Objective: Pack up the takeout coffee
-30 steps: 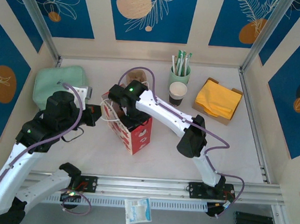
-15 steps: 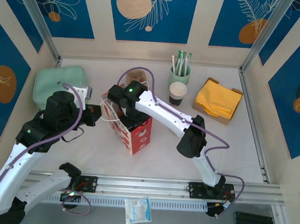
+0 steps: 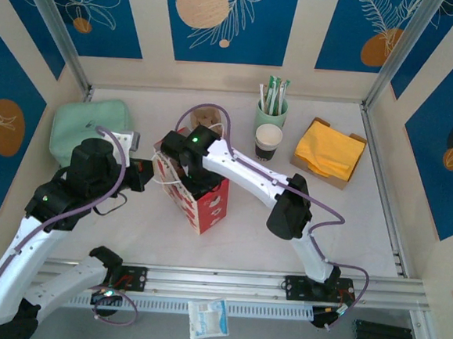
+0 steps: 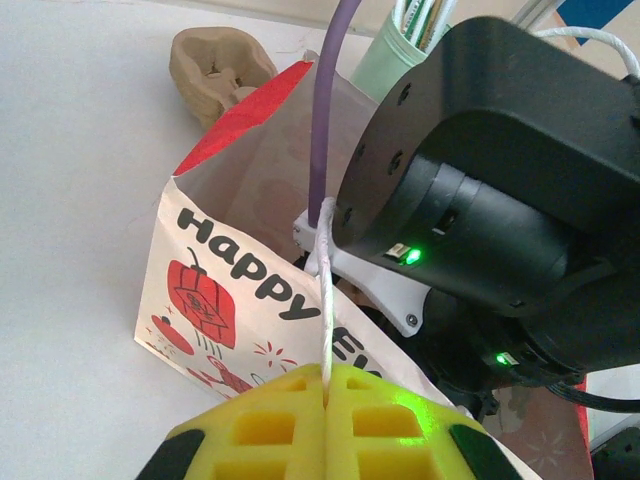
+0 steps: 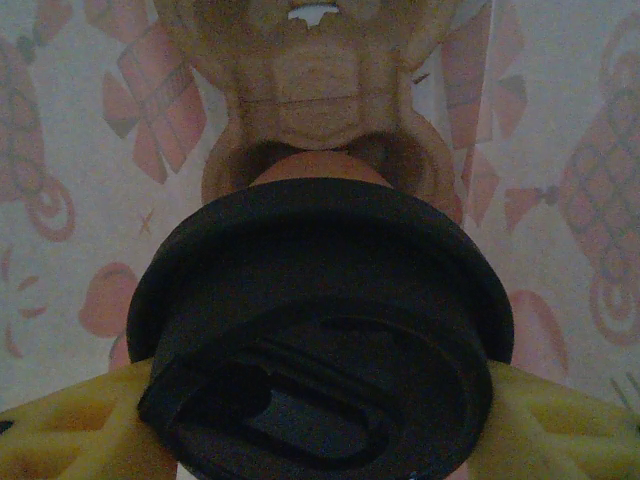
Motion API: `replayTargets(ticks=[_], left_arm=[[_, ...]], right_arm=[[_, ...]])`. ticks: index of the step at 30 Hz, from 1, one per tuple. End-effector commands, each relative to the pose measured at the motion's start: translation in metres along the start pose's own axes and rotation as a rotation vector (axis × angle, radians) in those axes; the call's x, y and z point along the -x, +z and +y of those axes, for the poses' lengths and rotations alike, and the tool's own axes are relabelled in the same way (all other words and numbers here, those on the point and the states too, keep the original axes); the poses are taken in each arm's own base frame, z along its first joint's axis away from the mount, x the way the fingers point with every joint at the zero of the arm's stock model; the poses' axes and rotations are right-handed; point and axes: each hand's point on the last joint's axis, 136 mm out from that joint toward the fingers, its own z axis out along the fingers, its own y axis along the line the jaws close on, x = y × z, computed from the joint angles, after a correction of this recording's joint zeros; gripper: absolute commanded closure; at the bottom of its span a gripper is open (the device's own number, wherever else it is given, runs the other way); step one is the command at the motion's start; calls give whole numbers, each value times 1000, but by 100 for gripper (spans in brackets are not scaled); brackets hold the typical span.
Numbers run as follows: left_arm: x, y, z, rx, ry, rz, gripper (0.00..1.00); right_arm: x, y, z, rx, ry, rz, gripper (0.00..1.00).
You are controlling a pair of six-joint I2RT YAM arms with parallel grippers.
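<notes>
Robotics lab test booth, aluminium frame posts [image 3: 60,35], blue leaf-print wall panels [image 3: 269,31], mounting rail [image 3: 217,283]

Cream walls [image 3: 148,22] with blue leaf-print panels [image 3: 245,37] and orange circles [image 3: 381,47]. Aluminium frame posts [image 3: 55,30] stand in the back corners. White tabletop [image 3: 364,220], evenly lit. Slotted aluminium rail [image 3: 225,283] runs along the near edge, grey ledge [image 3: 276,338] below.

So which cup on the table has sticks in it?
The pale green cup at the back, sticks poking out; the white cup with the dark band just in front holds none.
</notes>
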Motion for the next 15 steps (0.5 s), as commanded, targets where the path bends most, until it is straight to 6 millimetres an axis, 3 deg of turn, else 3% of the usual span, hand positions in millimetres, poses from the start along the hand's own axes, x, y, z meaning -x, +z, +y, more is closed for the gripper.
replayTargets(ticks=[1,15], left_arm=[[0,-2,-2,-20,-12,-5,100],[0,-2,-2,-18,-12,-3,100]], right_arm=[[-1,-4,2,9,11,-19,40],[0,8,-1,9,29,-20,41]])
